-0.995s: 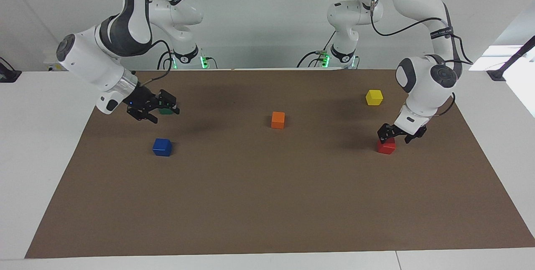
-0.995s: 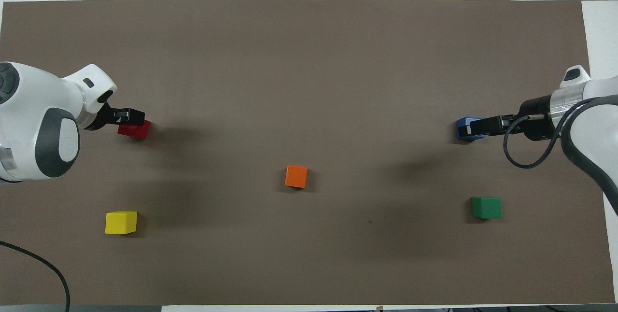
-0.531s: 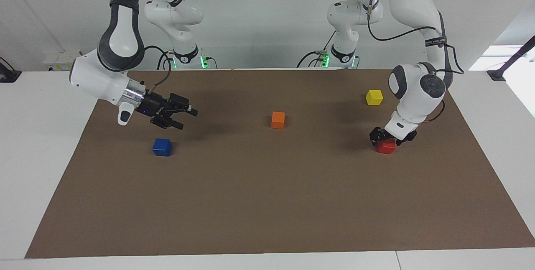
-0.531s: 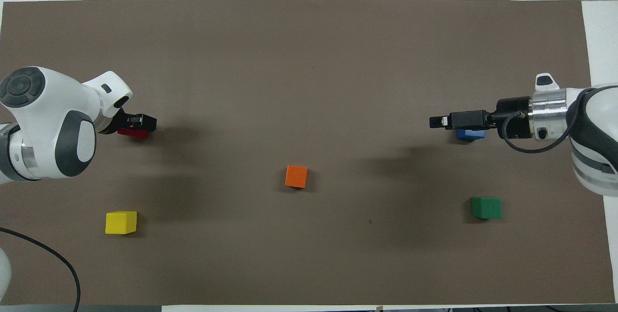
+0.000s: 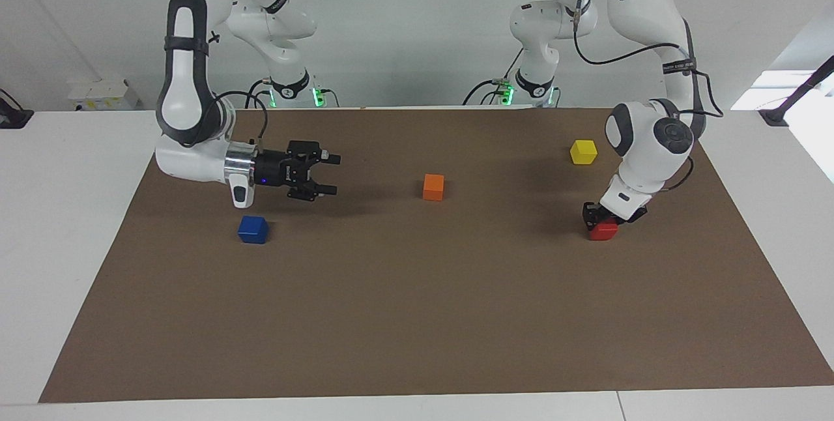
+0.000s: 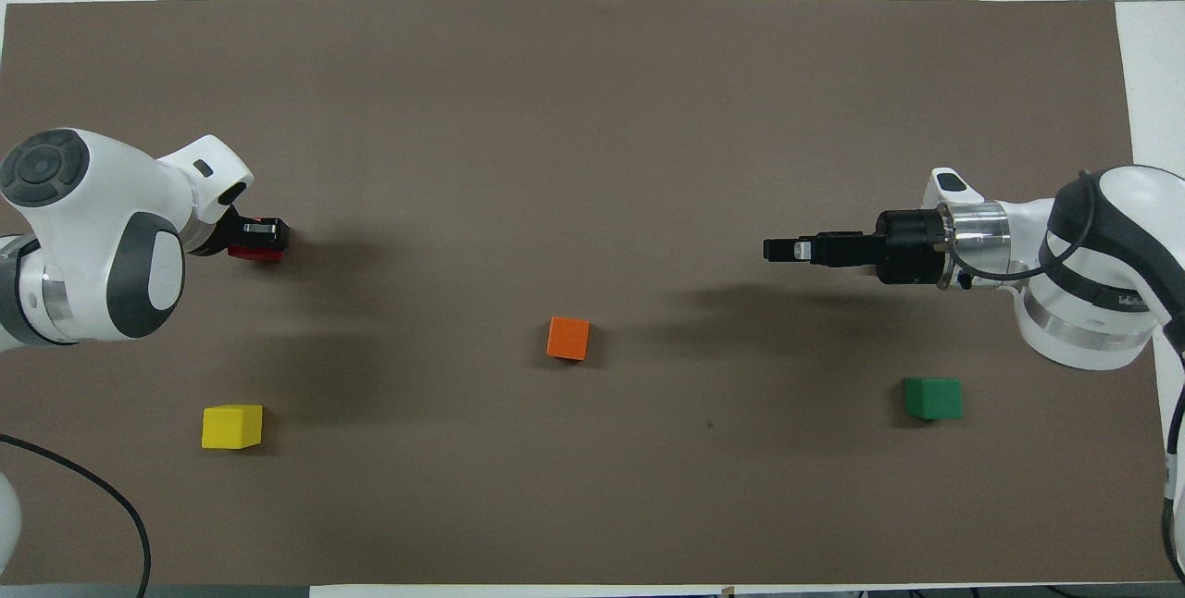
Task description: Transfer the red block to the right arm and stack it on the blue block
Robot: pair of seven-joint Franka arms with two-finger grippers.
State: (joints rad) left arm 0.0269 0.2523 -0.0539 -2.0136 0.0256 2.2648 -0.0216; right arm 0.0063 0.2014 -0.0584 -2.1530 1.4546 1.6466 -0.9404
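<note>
The red block [image 5: 604, 232] sits on the brown mat [image 5: 417, 317] toward the left arm's end. My left gripper [image 5: 604, 217] is down over it, so only its lower part shows; in the overhead view a red strip [image 6: 252, 253] shows under the left gripper [image 6: 266, 234]. The blue block [image 5: 253, 229] sits on the mat toward the right arm's end; in the overhead view it is hidden under the right wrist. My right gripper [image 5: 332, 174] is open and empty, held level over the mat between the blue block and the orange cube, pointing at the table's middle [image 6: 776, 249].
An orange cube [image 5: 433, 187] sits mid-mat. A yellow cube [image 5: 584, 152] lies nearer to the robots than the red block. A green cube [image 6: 933, 398] lies nearer to the robots than the blue block; the right arm hides it in the facing view.
The right gripper swung from over the blue block toward the table's middle and levelled out. The left gripper sank lower over the red block, which stayed on the mat.
</note>
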